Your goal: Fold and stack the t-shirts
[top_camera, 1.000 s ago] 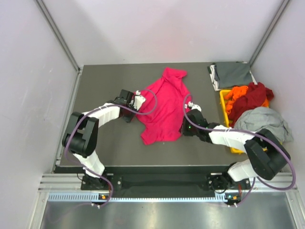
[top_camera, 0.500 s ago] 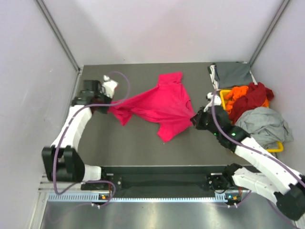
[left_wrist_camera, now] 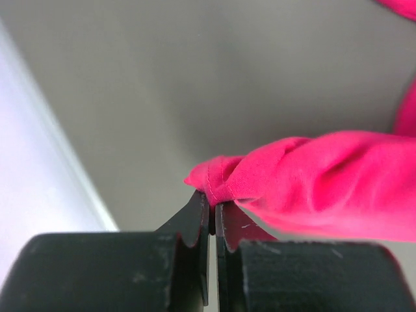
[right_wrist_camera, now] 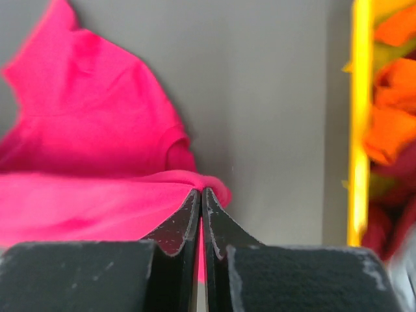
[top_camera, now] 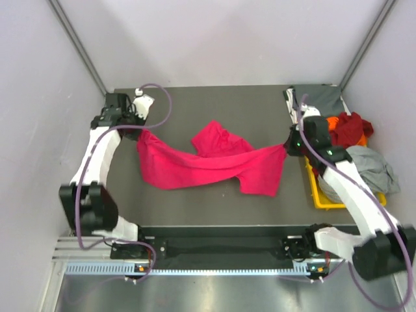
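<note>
The magenta-pink t-shirt point(top_camera: 208, 162) hangs stretched across the middle of the grey table between both grippers. My left gripper point(top_camera: 138, 129) is shut on its left edge, seen in the left wrist view point(left_wrist_camera: 212, 198) with a hem bunched at the fingertips. My right gripper point(top_camera: 286, 145) is shut on its right edge; the right wrist view point(right_wrist_camera: 200, 192) shows pink cloth point(right_wrist_camera: 84, 162) pinched between the jaws. A folded dark grey t-shirt point(top_camera: 316, 101) lies at the back right. Orange point(top_camera: 331, 122), dark red point(top_camera: 350, 130) and light grey point(top_camera: 367, 166) t-shirts are piled in the bin.
A yellow plastic bin point(top_camera: 318, 192) stands at the table's right edge, also showing in the right wrist view point(right_wrist_camera: 358, 130). White walls with metal rails point(top_camera: 81, 49) enclose the table point(top_camera: 195, 104) on the left, back and right.
Both grippers have lifted and moved apart toward the back corners, pulling the pink shirt from a flat heap into a wide stretched band.
</note>
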Tool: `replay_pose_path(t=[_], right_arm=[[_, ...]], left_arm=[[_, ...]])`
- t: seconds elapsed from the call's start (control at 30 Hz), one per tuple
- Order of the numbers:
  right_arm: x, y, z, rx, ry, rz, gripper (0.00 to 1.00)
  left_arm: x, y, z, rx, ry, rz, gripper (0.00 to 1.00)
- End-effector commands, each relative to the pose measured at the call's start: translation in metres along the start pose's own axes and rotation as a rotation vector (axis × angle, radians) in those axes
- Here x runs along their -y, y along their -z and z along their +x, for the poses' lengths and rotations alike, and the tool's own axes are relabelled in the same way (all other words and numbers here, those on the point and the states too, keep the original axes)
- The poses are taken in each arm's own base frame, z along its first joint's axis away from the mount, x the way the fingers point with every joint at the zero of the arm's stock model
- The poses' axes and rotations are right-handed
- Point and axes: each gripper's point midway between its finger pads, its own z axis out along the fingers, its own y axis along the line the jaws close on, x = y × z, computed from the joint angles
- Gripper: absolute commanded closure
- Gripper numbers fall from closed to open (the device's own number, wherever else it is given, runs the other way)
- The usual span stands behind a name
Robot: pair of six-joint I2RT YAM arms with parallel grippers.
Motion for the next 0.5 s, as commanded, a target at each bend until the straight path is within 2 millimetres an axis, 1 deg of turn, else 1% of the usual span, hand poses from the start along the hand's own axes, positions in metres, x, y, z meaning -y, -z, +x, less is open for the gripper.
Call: replay_pose_path(t=[0.0, 0.03, 0.07, 0.1, 0.13, 0.17, 0.2, 0.23, 0.27, 0.3, 0.33, 0.37, 0.4, 0.43, 0.47], right_arm=[[-0.008, -0.047, -0.03, -0.003, 0.077, -0.046, 1.0], [-0.013, -0.057, -0.048, 0.031, 0.075, -0.056, 1.0], [-0.009, -0.084, -0.039, -0.029, 0.064, -0.046, 1.0], [-0.009, -0.097, -0.043, -0.037, 0.057, -0.046, 1.0], [-0.013, -0.105, -0.064, -0.002, 0.047, -0.053, 0.99], [-0.005, -0.129, -0.056, -0.048, 0.019, -0.032, 0.96], [-0.002, -0.139, -0.059, -0.052, 0.008, -0.024, 0.82], [-0.002, -0.144, -0.074, -0.037, 0.005, -0.018, 0.71], [0.007, -0.158, -0.067, -0.072, 0.008, 0.02, 0.64], [0.007, -0.159, -0.069, -0.076, 0.017, 0.031, 0.5], [0.009, -0.158, -0.066, -0.093, 0.019, 0.04, 0.46], [0.009, -0.151, -0.067, -0.084, 0.021, 0.039, 0.43], [0.01, -0.146, -0.064, -0.078, 0.02, 0.043, 0.37], [0.015, -0.143, -0.047, -0.099, 0.018, 0.053, 0.35], [0.016, -0.128, -0.05, -0.068, 0.018, 0.069, 0.33]], left_arm=[[-0.024, -0.051, -0.031, 0.053, 0.014, -0.001, 1.0], [-0.024, -0.063, -0.037, 0.056, 0.036, 0.016, 1.0], [-0.028, -0.074, -0.041, 0.055, 0.051, 0.016, 0.99], [-0.037, -0.096, -0.05, 0.05, 0.069, 0.012, 0.98], [-0.045, -0.107, -0.054, 0.045, 0.103, -0.011, 0.92], [-0.05, -0.115, -0.059, 0.043, 0.114, -0.021, 0.85], [-0.06, -0.131, -0.069, 0.045, 0.127, -0.03, 0.77], [-0.06, -0.136, -0.069, 0.03, 0.147, -0.024, 0.61], [-0.06, -0.138, -0.071, 0.024, 0.153, -0.012, 0.56], [-0.06, -0.137, -0.078, 0.032, 0.151, 0.002, 0.53], [-0.055, -0.133, -0.079, 0.034, 0.144, 0.024, 0.51], [-0.049, -0.126, -0.077, 0.035, 0.134, 0.051, 0.47], [-0.036, -0.112, -0.073, 0.05, 0.12, 0.088, 0.42], [-0.03, -0.103, -0.071, 0.066, 0.082, 0.103, 0.38], [-0.026, -0.095, -0.069, 0.09, 0.055, 0.106, 0.37]])
